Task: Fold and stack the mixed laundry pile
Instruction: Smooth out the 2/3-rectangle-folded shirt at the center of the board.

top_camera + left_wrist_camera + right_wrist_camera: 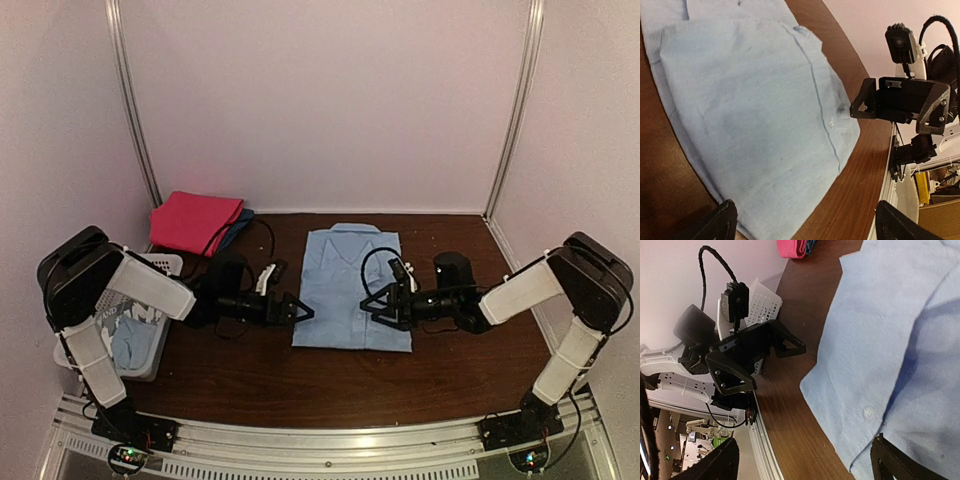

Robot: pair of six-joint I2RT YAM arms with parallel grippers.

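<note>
Wood table (250, 375) is carrying folded blue shirt (352, 285), ctr.
Basket (166, 265) is holding blue garment (130, 340); L gripper (305, 312) & R gripper (368, 308) hovering, jaws spread.

Basket (163, 264): largely hidden behind the left arm (150, 285). The light blue garment (135, 342) inside it shows only in part. Blue cloth (238, 228): mostly covered by the magenta cloth (195, 220). Folded shirt (755, 125): cropped by the edges of both wrist views.

Your brown table (250, 370) carries a folded light blue shirt (350, 285), flat beneath your right claw (368, 308), its edge by your left claw (300, 312); a magenta cloth (195, 220) lies well beyond the left claw, a white basket (168, 264) in front of it
</note>
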